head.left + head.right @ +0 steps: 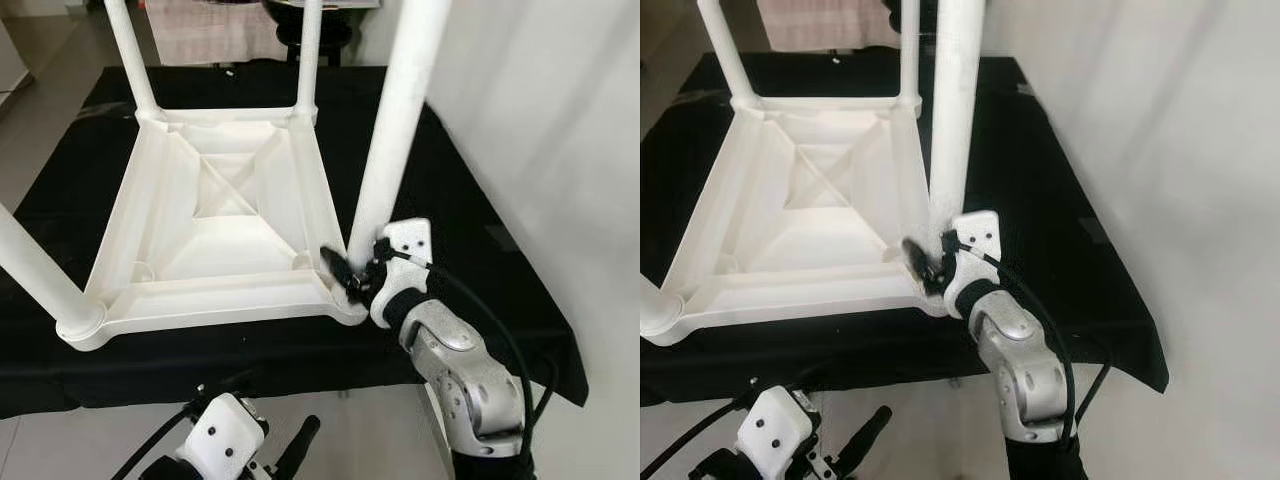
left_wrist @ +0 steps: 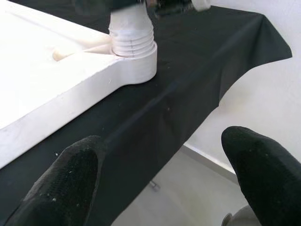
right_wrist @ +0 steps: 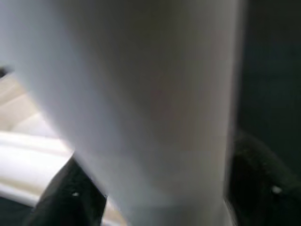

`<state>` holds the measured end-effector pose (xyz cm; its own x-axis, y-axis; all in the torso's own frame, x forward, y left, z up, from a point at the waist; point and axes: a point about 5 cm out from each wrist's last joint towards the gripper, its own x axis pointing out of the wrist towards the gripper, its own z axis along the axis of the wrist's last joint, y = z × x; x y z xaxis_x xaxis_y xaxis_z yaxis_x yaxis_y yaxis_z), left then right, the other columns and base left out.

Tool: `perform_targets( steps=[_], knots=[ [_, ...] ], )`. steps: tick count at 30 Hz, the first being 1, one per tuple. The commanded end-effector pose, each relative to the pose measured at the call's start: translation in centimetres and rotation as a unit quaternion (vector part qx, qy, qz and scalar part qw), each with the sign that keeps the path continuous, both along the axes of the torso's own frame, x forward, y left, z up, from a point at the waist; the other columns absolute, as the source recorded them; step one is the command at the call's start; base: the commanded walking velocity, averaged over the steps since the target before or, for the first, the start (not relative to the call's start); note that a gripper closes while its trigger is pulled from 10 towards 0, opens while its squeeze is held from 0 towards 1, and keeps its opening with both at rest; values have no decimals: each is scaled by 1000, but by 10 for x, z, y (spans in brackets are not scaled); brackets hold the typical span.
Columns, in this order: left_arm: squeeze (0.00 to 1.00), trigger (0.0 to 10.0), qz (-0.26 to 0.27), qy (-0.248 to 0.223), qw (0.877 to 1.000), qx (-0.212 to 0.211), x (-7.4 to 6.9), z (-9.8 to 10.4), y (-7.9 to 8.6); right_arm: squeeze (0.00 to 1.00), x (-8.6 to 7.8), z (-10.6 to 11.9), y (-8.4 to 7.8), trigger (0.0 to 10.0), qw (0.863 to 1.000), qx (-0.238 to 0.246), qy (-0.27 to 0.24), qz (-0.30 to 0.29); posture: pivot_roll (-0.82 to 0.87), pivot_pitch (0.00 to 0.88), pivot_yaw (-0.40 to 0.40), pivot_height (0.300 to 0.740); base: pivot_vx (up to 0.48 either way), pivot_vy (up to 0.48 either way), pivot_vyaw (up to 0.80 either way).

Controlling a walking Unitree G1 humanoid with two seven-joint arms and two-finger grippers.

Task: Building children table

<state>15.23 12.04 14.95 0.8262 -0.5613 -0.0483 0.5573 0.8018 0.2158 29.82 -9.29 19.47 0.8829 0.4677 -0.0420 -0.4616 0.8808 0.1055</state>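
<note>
The table [image 1: 215,215] lies upside down on the black cloth [image 1: 470,250], its near-right leg [image 1: 395,140] clamped low between the right claw [image 1: 352,275] fingers. Twist squarely, keeping it upright. Left claw [image 2: 160,174] hangs apart below.

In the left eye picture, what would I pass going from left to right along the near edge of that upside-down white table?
Near-left leg → near rail of the tabletop → near-right leg → right end effector clamped at that leg's base → black cloth.
</note>
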Motion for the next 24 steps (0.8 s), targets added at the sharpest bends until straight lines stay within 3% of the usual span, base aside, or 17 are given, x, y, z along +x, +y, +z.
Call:
perform_targets(
  steps=[1,2,3,4,5,10,14,16,17,24],
  knots=[
    [0,10000,-1,8,1000,2,-1,-5,-1,1000,2,6,3,10000,999,6,-13,38,33,204,-73,740,0,0,0],
    [0,10000,-3,5,1000,1,1,-5,-1,1000,7,20,-1,10000,991,-21,-59,122,37,195,-73,740,0,0,0],
    [0,10000,-3,5,1000,1,1,-5,-1,1000,7,20,-1,10000,991,-21,-59,122,37,195,-73,740,0,0,0],
    [0,10000,-3,4,1000,0,2,-6,-2,431,9,25,-6,10000,981,-35,-69,179,37,193,-73,740,0,0,0],
    [0,10000,-4,3,1000,-1,3,-6,-2,0,12,29,-11,10000,972,-56,-79,212,38,190,-75,740,0,0,0],
    [0,10000,-8,1,1000,-3,5,-6,-4,0,19,33,-18,10000,957,-87,-84,265,46,185,-81,740,0,0,0],
    [0,10000,-12,-1,1000,-7,7,-7,-5,0,25,39,-24,10000,925,-102,-81,358,57,178,-83,740,0,0,0],
    [0,10000,-11,-2,1000,-7,7,-7,-4,0,28,40,-25,10000,925,-94,-77,361,58,178,-84,740,0,0,0],
    [0,10000,-10,-2,1000,-7,7,-7,-4,0,32,41,-27,0,928,-82,-72,357,61,176,-83,740,0,0,0],
    [0,10000,-8,-5,1000,-8,7,-7,-4,0,40,42,-33,0,930,-66,-67,355,58,178,-81,740,0,0,0]
  ],
)
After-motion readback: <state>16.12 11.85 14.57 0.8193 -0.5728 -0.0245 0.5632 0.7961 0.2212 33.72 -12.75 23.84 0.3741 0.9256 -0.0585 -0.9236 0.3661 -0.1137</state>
